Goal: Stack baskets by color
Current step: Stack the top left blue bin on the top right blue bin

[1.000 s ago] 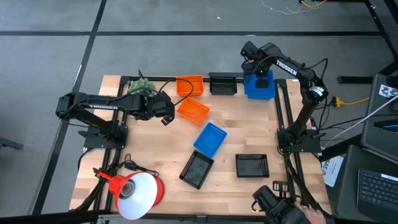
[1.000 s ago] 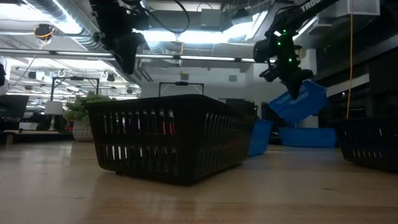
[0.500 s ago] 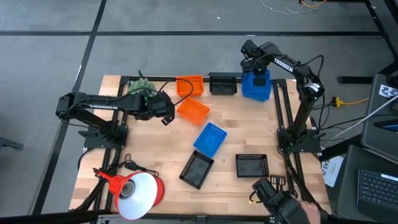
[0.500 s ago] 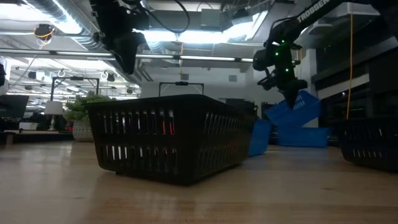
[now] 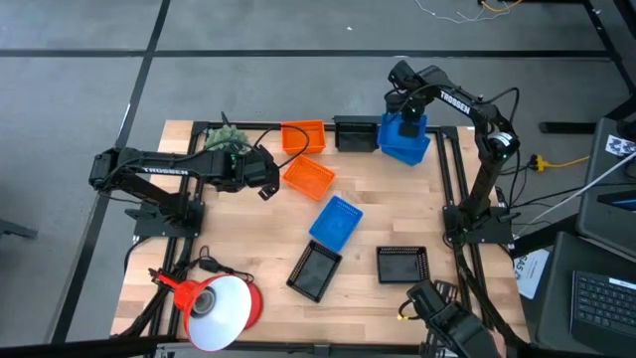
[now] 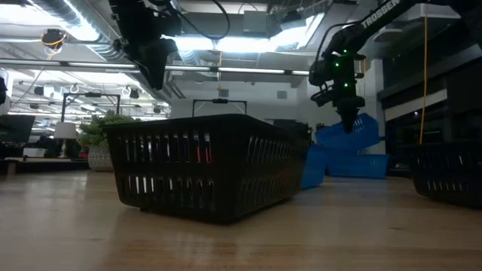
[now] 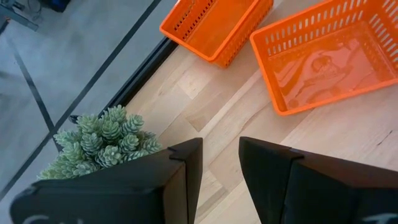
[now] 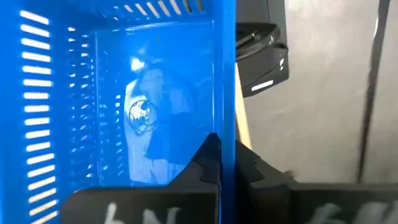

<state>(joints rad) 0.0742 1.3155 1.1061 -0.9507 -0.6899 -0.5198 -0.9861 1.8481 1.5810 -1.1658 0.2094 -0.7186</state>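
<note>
Wooden table bounded by a dark frame, floor on all sides. Red-orange lamp at the near left corner. Right arm stretched to the far right corner, right gripper clenched on the wall of a tilted blue basket; a second blue basket beneath it, partly hidden. In the right wrist view, fingers pinched on that blue wall. Left arm lying across the left side, left gripper hovering with jaws parted and nothing between them, near the plant and just beside an orange basket. Another orange basket and a black basket along the far edge. Loose blue basket mid-table; two black baskets toward the near edge, bare wood between them. Much of the low view blocked by a near black basket.
</note>
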